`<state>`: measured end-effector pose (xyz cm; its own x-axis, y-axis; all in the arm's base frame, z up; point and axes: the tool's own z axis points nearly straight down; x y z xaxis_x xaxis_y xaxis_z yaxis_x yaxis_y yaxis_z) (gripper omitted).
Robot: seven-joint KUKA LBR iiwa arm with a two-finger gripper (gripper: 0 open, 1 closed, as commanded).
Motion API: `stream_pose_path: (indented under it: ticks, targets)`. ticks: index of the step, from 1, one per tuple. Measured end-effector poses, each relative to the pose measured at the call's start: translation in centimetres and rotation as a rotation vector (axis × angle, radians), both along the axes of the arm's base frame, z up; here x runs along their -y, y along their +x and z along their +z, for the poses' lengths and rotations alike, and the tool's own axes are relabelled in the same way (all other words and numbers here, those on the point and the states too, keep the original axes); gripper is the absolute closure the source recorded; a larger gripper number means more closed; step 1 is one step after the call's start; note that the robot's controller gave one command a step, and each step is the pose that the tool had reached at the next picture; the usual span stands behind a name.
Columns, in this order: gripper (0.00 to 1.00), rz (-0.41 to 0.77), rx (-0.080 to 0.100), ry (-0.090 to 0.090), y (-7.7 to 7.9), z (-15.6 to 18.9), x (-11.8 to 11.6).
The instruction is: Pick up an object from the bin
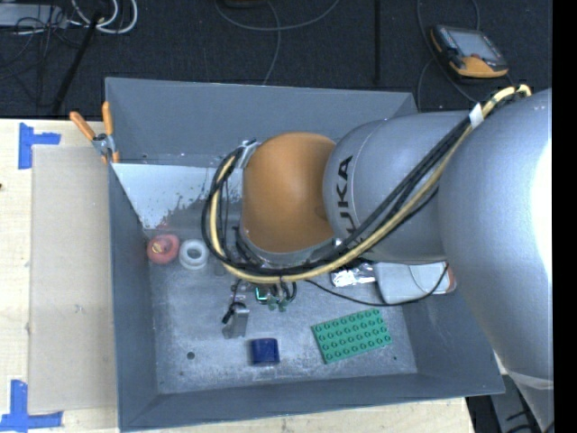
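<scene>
My gripper (pixel 236 319) reaches down from under the orange dome to the bin floor, left of centre. A small dark blue block (pixel 263 351) lies just below and to the right of it, apart from it. A green studded plate (pixel 352 336) lies flat farther right, near the bin's front wall. Up and to the left sit a white ring (pixel 192 254) and a pinkish-red round piece (pixel 163 248), side by side. Nothing shows held in the gripper.
The arm and its cables cover the middle and right of the bin. A white crumpled piece (pixel 352 278) peeks out from under the arm. Bare floor lies at the front left of the bin.
</scene>
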<state>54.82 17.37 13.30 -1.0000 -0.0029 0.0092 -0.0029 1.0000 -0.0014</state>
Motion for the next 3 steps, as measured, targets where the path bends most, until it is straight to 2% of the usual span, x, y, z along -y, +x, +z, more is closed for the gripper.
stream_pose_path:
  ticks: [1, 2, 3]
  targets:
    - [0.00, 0.374, 0.011, 0.003, -6.0, -6.4, 5.6]
    - [0.00, 0.295, 0.009, 0.002, -7.7, -3.2, 9.2]
    - [0.00, 0.757, 0.009, 0.006, -6.3, -3.1, 5.6]
